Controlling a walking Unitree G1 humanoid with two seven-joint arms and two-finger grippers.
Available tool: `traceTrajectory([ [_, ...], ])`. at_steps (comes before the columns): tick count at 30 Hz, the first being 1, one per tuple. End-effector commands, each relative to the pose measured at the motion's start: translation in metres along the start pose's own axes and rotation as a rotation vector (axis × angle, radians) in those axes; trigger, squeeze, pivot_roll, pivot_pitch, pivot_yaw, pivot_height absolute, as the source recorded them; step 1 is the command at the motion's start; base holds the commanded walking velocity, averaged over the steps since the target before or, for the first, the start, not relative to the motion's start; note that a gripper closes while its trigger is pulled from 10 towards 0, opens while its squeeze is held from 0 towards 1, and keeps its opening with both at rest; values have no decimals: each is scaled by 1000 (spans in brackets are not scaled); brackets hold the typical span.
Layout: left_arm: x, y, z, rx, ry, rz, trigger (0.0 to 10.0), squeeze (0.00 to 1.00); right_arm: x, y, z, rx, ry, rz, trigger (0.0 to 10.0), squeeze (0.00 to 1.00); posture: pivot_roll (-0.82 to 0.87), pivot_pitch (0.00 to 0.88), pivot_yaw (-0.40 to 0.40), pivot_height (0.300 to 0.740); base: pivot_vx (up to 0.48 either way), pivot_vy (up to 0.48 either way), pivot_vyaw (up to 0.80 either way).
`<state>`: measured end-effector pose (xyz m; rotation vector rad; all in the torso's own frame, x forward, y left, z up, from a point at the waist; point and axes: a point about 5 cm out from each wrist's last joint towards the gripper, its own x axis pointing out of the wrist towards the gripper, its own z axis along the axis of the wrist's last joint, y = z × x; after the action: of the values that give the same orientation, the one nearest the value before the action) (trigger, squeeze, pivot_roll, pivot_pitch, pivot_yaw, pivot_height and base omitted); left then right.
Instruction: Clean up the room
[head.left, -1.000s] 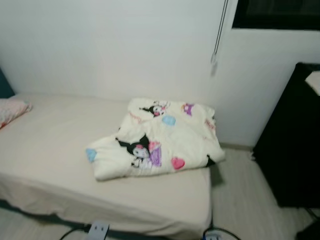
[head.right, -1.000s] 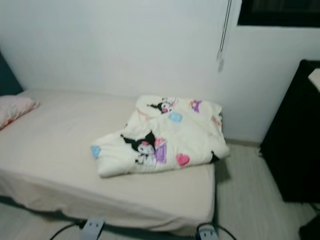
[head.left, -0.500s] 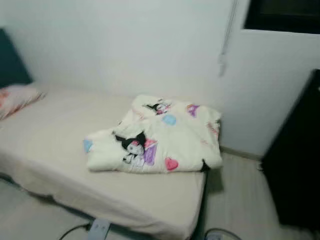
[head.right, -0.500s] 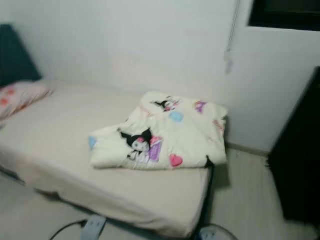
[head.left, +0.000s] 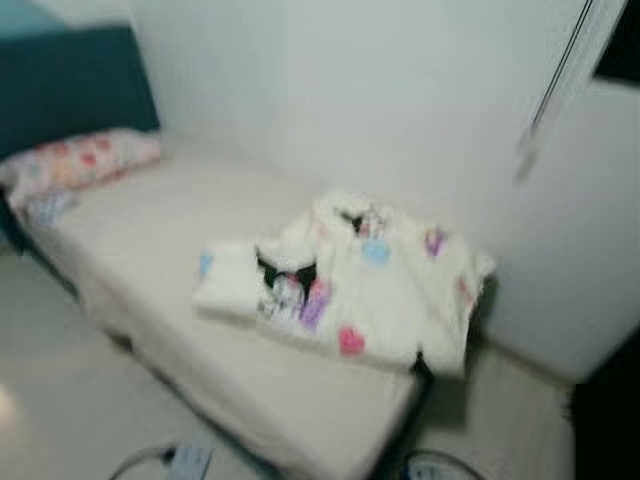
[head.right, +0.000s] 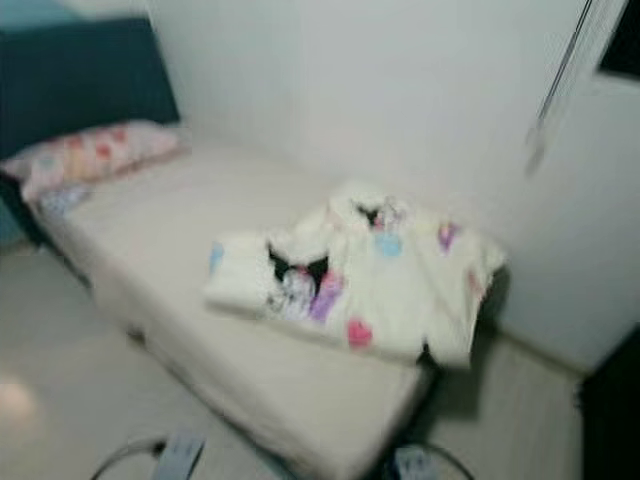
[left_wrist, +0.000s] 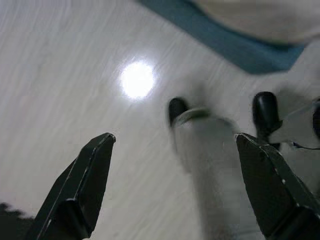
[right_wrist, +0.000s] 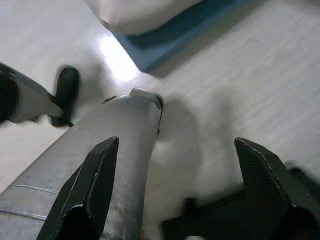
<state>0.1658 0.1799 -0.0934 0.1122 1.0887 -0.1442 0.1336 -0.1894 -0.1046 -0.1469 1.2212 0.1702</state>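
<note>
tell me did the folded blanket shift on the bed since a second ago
No. The blanket lies by the same foot corner of the mattress, near the wall; the whole picture swung, so the camera turned.

A blurred bed with a cream sheet runs from upper left to lower centre. A folded white cartoon-print blanket lies at its right end; a pink patterned pillow rests upper left.

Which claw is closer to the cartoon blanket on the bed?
Right, probably. Both hang over the floor beside the bed: right claw near the blanket, left claw by the bare part.
</note>
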Motion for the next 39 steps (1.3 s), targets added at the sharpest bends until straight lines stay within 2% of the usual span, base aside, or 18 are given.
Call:
traceTrajectory([
  [1, 0, -2, -4, 8, 15, -7, 10000, 0, -1, 1, -24, 1, 87, 0, 10000, 0, -12, 0, -26, 740, 0, -398, 0],
  [6, 0, -3, -7, 12, 20, -8, 10000, 0, -1, 5, -25, 9, 90, 26, 10000, 0, -11, 0, -30, 740, 0, -400, 188],
  [12, -1, -2, -8, 11, 23, -7, 10000, 0, -1, 4, -23, 3, 85, 16, 10000, 0, -11, 0, -30, 740, 0, -402, 718],
  [23, -1, -1, -8, 6, 21, -6, 10000, 0, 0, 6, -18, 6, 81, 35, 10000, 0, -5, 0, -34, 740, 0, -401, 42],
  [30, -1, -2, -12, 6, 31, -8, 10000, 0, -1, 3, -13, -3, 73, 42, 10000, 0, -11, 0, -28, 740, 0, -402, 765],
  [39, -1, -3, -12, 14, 32, -9, 10000, 0, 1, 16, -17, -6, 72, 65, 10000, 0, -19, 0, -22, 740, 0, -402, 781],
])
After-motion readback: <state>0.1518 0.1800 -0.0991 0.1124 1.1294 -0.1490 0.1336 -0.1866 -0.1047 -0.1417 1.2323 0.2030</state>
